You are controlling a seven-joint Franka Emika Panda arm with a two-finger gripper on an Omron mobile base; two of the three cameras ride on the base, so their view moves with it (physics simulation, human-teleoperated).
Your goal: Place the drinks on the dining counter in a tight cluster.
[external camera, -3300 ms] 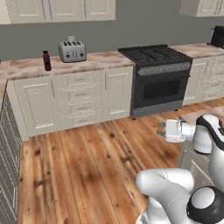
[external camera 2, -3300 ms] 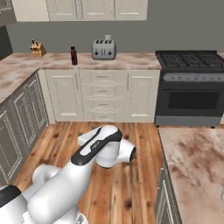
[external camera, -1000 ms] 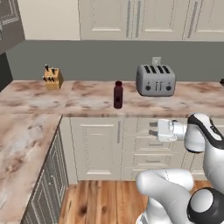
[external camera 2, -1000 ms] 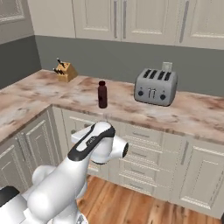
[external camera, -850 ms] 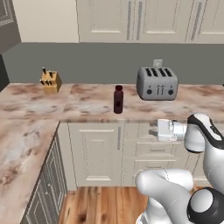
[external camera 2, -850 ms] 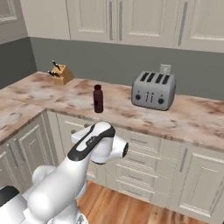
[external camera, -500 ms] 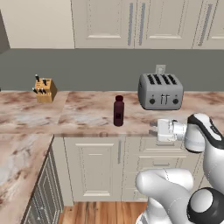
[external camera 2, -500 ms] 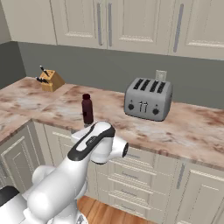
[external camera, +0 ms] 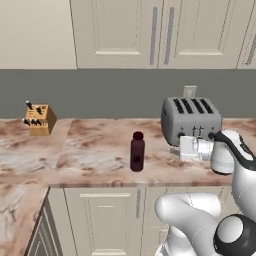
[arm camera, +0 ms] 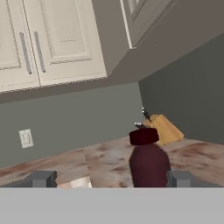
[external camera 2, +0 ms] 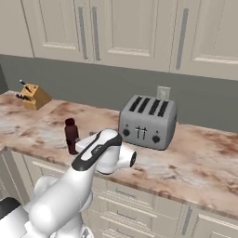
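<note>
1. The wall counter [external camera: 90,160] is being viewed from closer than before; the base has been driven in.
2. The gripper [arm camera: 109,179] is being held wide open, empty.
3. The maroon bottle [external camera: 137,151] is standing upright at the toaster's [external camera: 191,119] 8 o'clock.

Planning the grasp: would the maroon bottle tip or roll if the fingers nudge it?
The maroon bottle stands upright, tall and narrow on the counter, so a push near its cap would likely tip it. Being round, it would probably roll once down. It looks rigid and smooth, perhaps slippery.

Marbled counter [external camera: 90,155] carries a maroon bottle [external camera: 137,151] near its front edge, toaster [external camera: 190,120] and knife block [external camera: 38,119] toward the back.
</note>
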